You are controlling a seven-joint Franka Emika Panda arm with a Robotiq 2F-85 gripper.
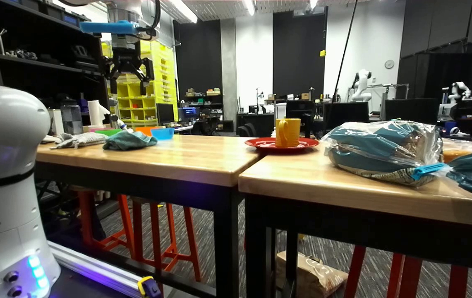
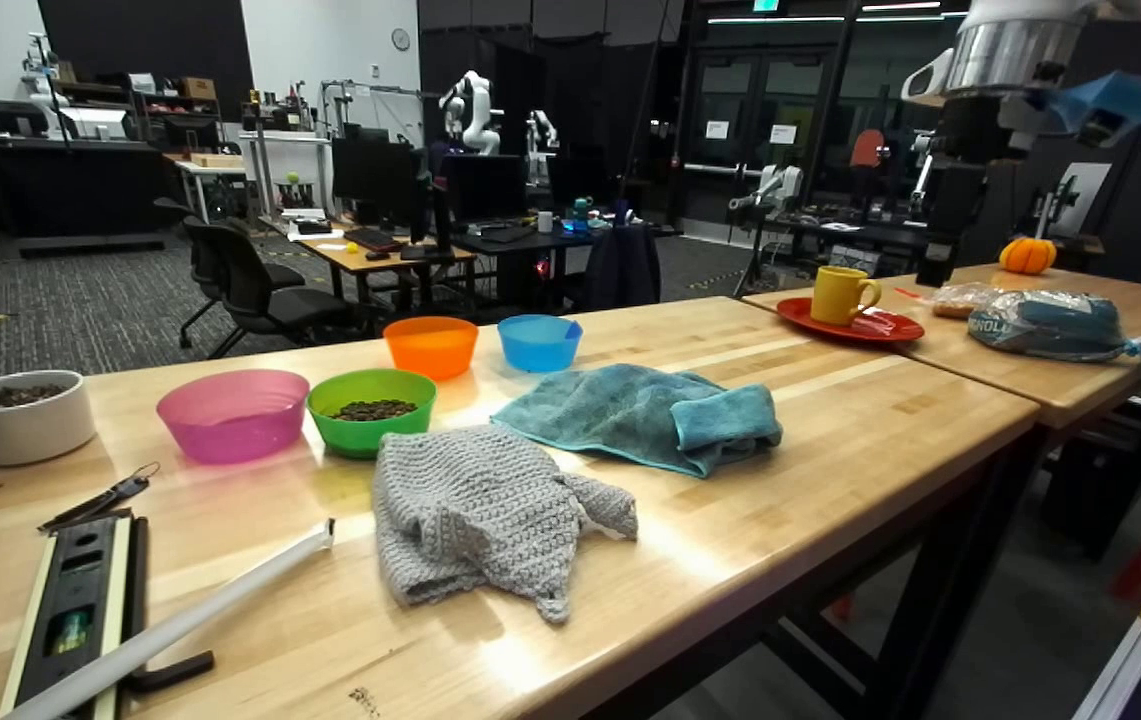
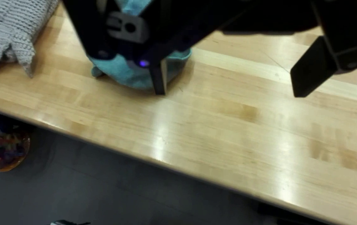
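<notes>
Evidently the claw is spread wide with nothing between its fingers, high above the bench. Going left to right in the wrist view, a grey knit cloth lies well out to the claw's left, and closer in comes the teal towel, on the bench below the claw and partly hidden by the finger on that side. The towel should handle as light, soft and limp, hardly slippery and in no danger of breaking; its thin hem would likely be hard to get under, so the thicker folded-over flap looks the better place to take hold. That flap reads clearly in an exterior view, whereas the claw covers much of the towel in the wrist view. Only the wrist view shows, left of the claw and past the bench's edge, a clear tub of mixed colours, too blurred to name. In an exterior view alone, dark pellets show in the green bowl, and both exterior views add, right of that bowl and lower than the claw, a yellow mug on a red plate.
</notes>
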